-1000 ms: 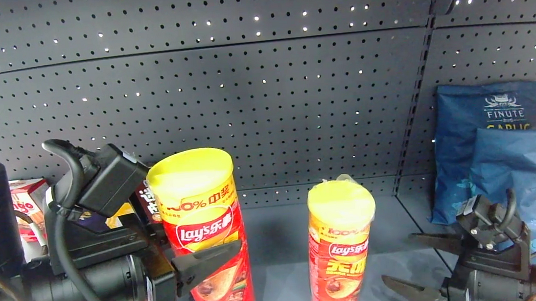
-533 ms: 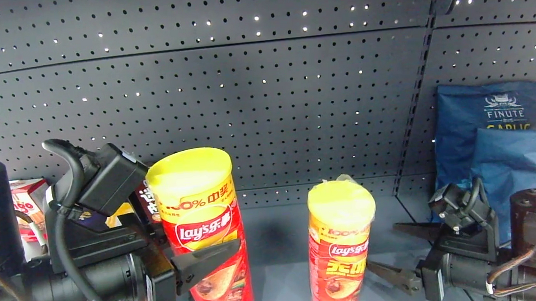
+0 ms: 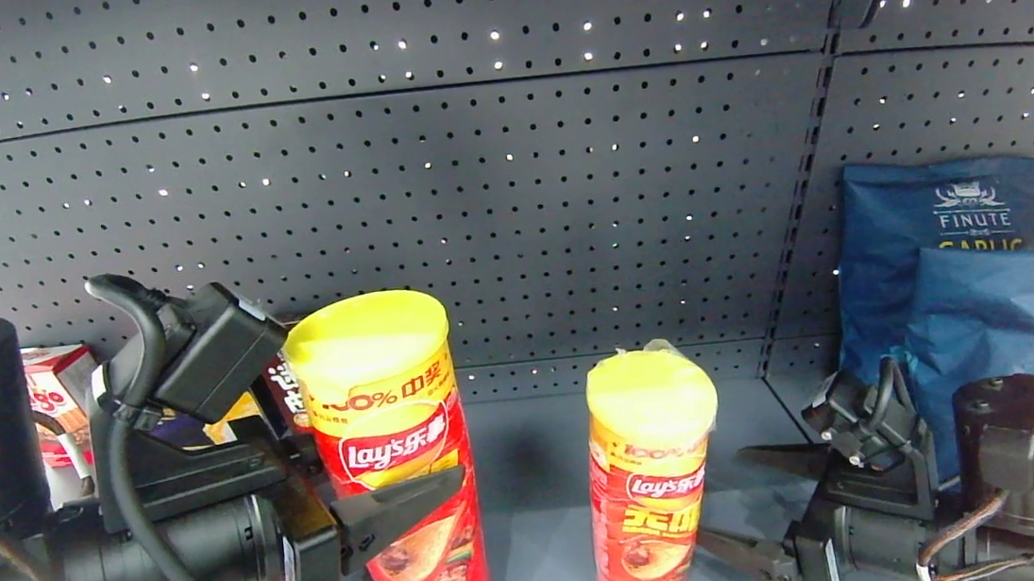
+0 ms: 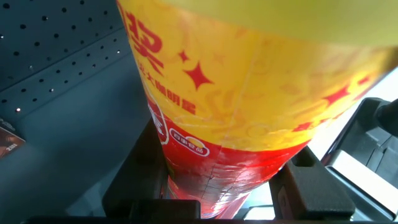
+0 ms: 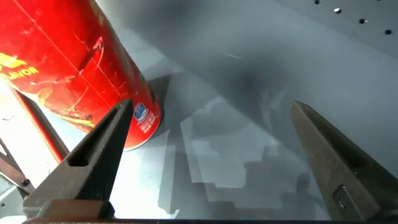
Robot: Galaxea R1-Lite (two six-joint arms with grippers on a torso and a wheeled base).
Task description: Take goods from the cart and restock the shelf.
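1. The shelf (image 3: 531, 431), a dark deck with a pegboard back (image 3: 469, 191), has room left between its goods. The camera has not moved.
2. Two blue crisp bags (image 3: 948, 230) lean at the far right, unchanged.
3. The held crisp tube (image 3: 386, 407), red with a yellow lid, is upright at the left of the deck. The left gripper (image 3: 410, 505) pinches it around the middle, one finger across its front. It has sunk very slightly over the last second, and its foot looks on or just above the deck, though I cannot tell which. It reads as about ready to release.
4. The standing crisp tube (image 3: 655, 495) is right of centre, well apart from the held one. It has shifted a touch leftward and seems to lean a little.
5. The right gripper (image 3: 727, 498), fingers spread wide, has slid in from the right. Its near finger is now just beside that tube's foot, so it may have nudged it. A further push risks toppling stock already in place.
6. Small boxes (image 3: 54, 411) sit at the far left behind the left arm.
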